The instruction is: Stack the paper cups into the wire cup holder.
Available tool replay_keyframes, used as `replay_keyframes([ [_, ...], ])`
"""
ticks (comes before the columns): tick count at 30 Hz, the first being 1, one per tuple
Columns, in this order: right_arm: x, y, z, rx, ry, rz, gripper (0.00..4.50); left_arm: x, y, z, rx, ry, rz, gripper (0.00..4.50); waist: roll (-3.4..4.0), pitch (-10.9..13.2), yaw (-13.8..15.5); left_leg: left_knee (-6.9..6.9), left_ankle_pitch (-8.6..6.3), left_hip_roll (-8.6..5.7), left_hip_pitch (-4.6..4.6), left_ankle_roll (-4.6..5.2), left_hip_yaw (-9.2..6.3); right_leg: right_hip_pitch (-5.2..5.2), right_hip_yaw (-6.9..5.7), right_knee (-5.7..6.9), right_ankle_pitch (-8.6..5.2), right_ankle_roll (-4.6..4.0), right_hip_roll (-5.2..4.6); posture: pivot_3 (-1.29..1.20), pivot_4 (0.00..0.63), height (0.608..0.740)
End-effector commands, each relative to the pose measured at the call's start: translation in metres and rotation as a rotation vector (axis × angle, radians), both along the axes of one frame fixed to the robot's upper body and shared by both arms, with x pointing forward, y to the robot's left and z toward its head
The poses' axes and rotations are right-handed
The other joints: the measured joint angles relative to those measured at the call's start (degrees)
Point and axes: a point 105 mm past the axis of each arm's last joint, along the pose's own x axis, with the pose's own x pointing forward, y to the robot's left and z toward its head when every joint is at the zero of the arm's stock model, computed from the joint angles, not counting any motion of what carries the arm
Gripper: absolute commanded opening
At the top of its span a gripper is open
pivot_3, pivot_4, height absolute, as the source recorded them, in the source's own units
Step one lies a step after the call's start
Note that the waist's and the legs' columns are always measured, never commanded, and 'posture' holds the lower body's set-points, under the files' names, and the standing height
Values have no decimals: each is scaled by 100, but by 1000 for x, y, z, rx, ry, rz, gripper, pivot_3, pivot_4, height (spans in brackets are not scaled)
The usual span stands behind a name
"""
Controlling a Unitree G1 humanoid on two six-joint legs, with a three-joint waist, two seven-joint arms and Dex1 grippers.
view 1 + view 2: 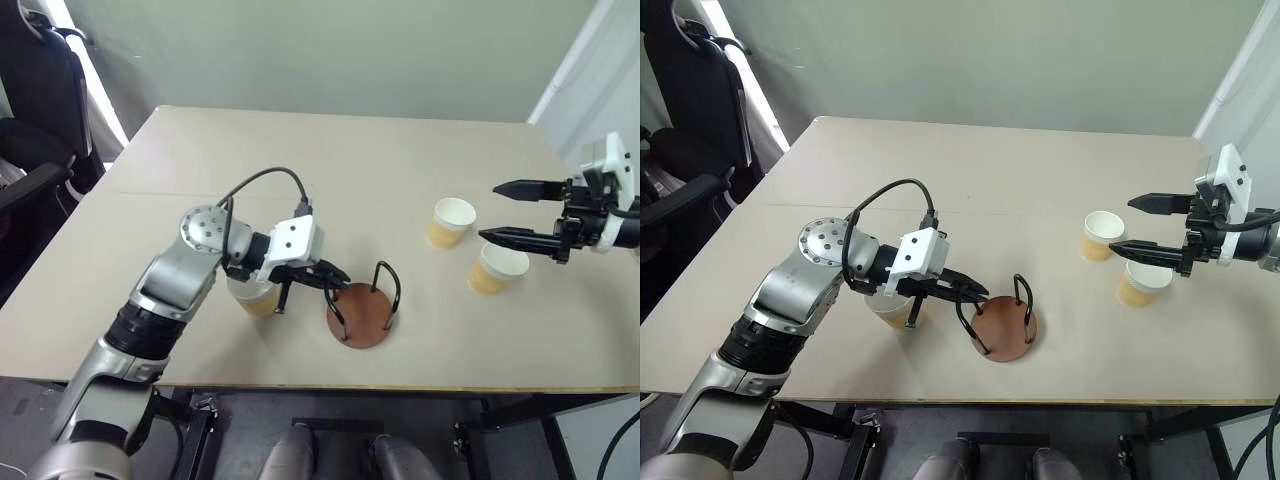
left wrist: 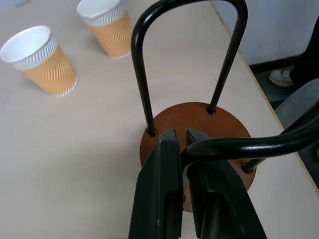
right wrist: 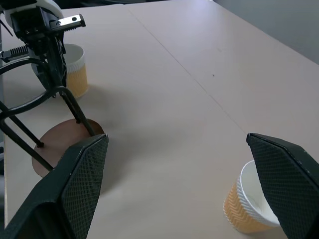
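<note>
Left wrist view has the left pincer (image 2: 182, 144) clamped on a wire loop of the cup holder (image 1: 362, 310), which sits near the desk (image 1: 330, 170) front edge. A tug could tip or drag it off. One cup (image 1: 256, 297) stands beside it; two cups (image 1: 452, 221) wait under the wide-open right pincer (image 1: 505, 211).

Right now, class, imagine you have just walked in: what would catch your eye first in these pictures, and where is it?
The left gripper, shut on a black loop of the wire cup holder near the table's front edge. One paper cup stands upright just behind that arm. On the right, the right gripper hangs open above two more upright cups standing side by side.
</note>
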Motion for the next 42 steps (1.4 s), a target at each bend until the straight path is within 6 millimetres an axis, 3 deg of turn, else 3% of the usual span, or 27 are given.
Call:
replay_keyframes([
  [1, -6, -2, 18, -1, -72, -4, 4500, -4, -4, 2, 10, -34, -63, 15, 0, 0, 0, 0, 0, 0, -1, 1, 0, 0, 0, -1, 0, 0, 0, 0, 150, 740],
  [15, -4, 1, 15, 5, -70, -7, 4500, 24, -17, -3, 20, -162, -51, 15, 0, 0, 8, 9, -5, 0, -4, 7, 0, 3, 1, -2, 1, 3, 0, 0, 150, 740],
  [20, -5, 0, 16, 4, -71, -7, 4500, 15, -21, -5, 18, -119, -98, 15, 0, 0, 8, 10, -7, 0, -6, 8, 2, 3, 1, -3, 0, 7, 0, 0, 150, 740],
  [23, -6, -1, 16, 2, -72, -10, 4500, 13, -18, -6, 27, -107, -93, 804, 0, 0, 8, 11, -8, 0, -7, 8, 1, 3, 1, -4, -1, 9, 0, 0, 150, 740],
  [33, -5, -1, 16, 0, -70, -11, 4500, 19, -17, -6, 35, -185, -59, 4339, 0, 0, 8, 15, -10, -1, -8, 10, 2, 4, 1, -4, -1, 12, 0, 0, 150, 740],
  [38, -4, -1, 15, -4, -64, -7, 4500, 13, 3, -10, 108, -150, -37, 4471, 0, 0, -1, 15, -11, 0, -8, 10, 2, 2, 2, -4, -1, 12, 0, 0, 150, 740],
  [42, -9, -4, 7, -56, -13, 7, 4500, 3, 24, 11, 94, -147, -4, 4471, 1, 0, 1, 14, -13, -1, -9, 9, 2, 0, 2, -5, -2, 13, 0, 0, 150, 740],
])
